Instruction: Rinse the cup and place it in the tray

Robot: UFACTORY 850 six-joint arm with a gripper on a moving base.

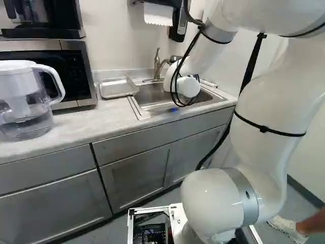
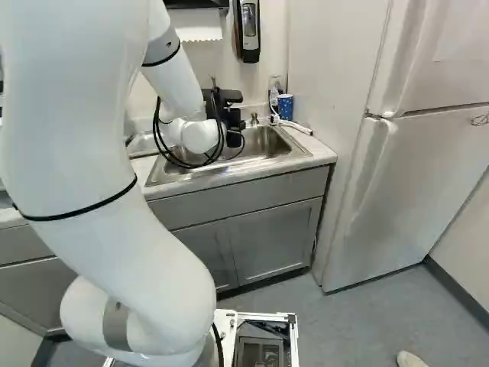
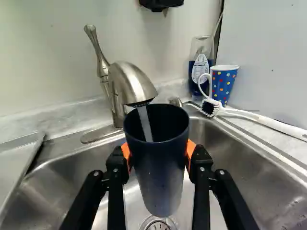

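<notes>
**Dark cup [image 3: 159,177] catches the stream, held fast in the gripper [image 2: 231,117]!**

And here's the cup, right under the faucet [image 3: 132,87], mouth up, a pale ribbon of water [image 3: 145,123] dropping straight inside. The two fingers press it from opposite sides, orange pads [image 3: 126,152] against its walls – a proper grip, the cup held between them. It's over the sink [image 3: 230,167], with the drain [image 3: 159,224] showing just past its base.

Out to the sink's edge now: a white brush [image 3: 273,123] lies with its bristled head near a blue spotted cup [image 3: 224,86], and a bottle [image 3: 200,64] of blue liquid stands just beside that.

Across on the other side, the metal tray [image 1: 118,88] sits on the counter [image 1: 76,124], between the sink and the microwave [image 1: 66,71]. A clear pitcher [image 1: 25,101] with a white lid stands on that same counter, at the left of the left base view.

The white arm [image 1: 274,101] reaches over the basin – and at the right of the right base view stands the fridge [image 2: 405,183].
</notes>
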